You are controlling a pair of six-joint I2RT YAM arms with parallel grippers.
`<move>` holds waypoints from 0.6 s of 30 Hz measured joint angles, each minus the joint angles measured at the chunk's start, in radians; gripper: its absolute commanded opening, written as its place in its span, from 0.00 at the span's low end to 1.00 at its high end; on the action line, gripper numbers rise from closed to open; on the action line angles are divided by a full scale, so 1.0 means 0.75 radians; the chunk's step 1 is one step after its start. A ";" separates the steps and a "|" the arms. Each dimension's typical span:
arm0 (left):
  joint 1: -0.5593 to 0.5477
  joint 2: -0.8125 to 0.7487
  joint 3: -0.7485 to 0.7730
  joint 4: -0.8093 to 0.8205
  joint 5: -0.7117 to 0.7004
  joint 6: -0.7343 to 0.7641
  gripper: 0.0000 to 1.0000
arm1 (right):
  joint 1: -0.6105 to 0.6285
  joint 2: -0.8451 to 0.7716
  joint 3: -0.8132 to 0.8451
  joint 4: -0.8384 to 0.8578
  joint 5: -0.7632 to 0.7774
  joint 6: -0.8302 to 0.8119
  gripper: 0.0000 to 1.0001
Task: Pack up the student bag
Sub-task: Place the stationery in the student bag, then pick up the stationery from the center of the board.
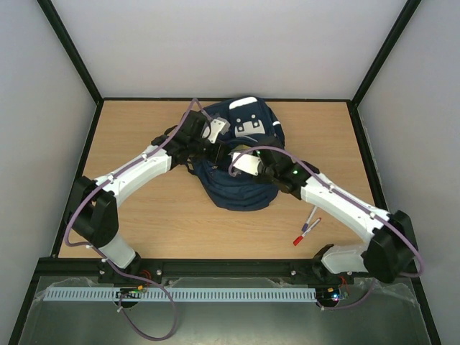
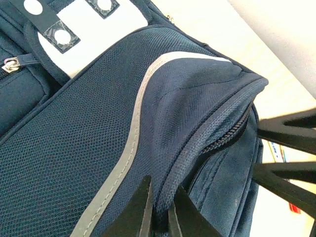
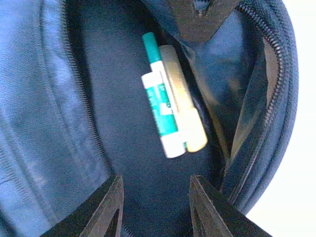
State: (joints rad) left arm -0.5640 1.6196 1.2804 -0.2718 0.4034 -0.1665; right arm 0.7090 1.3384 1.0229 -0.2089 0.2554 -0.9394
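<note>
Partly packed: student bag point(image 1: 241, 190) sat far-centre on counter point(image 1: 180, 223); left claw point(image 2: 158, 217) clamped its zipper edge; right claw point(image 3: 155, 207) gaped empty over green marker point(image 3: 160, 118), yellow marker point(image 3: 182, 113) inside; two pens point(image 1: 309, 224) lay unpacked near-right.

You are looking into the open bag point(image 3: 59, 98), its dark blue lining filling most of the frame. Just above centre a green-and-white marker point(image 3: 162, 118) lies against a yellow pen point(image 3: 185, 113) on its right, the two touching side by side. The zipper point(image 3: 284, 74) curves down the right edge. At the bottom your right gripper point(image 3: 157, 180) stands with jaws apart, nothing between them.
</note>
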 measured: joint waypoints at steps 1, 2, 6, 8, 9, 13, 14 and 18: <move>0.000 0.000 0.000 0.000 0.000 0.000 0.05 | 0.000 -0.035 0.000 -0.042 -0.033 0.036 0.38; 0.000 0.000 0.000 0.000 0.000 -0.001 0.05 | 0.001 -0.060 0.000 -0.075 -0.056 0.064 0.38; 0.000 0.000 0.000 0.000 0.000 -0.004 0.05 | 0.000 -0.159 -0.014 -0.207 -0.150 0.181 0.36; 0.000 0.000 0.000 -0.001 0.001 -0.005 0.05 | 0.000 -0.215 -0.036 -0.249 -0.173 0.219 0.36; 0.000 0.000 0.000 -0.001 0.001 -0.005 0.05 | -0.002 -0.242 -0.045 -0.275 -0.183 0.238 0.36; 0.000 0.000 0.000 -0.001 0.001 -0.009 0.05 | -0.051 -0.294 -0.048 -0.410 -0.232 0.271 0.37; 0.000 0.000 0.000 -0.001 0.002 -0.010 0.05 | -0.077 -0.297 -0.048 -0.441 -0.243 0.270 0.38; 0.000 0.000 0.000 -0.001 0.005 -0.014 0.05 | -0.193 -0.307 -0.053 -0.581 -0.267 0.225 0.42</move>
State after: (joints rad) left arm -0.5640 1.6196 1.2804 -0.2722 0.4072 -0.1772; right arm 0.5644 1.1084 0.9829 -0.6449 0.0555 -0.7708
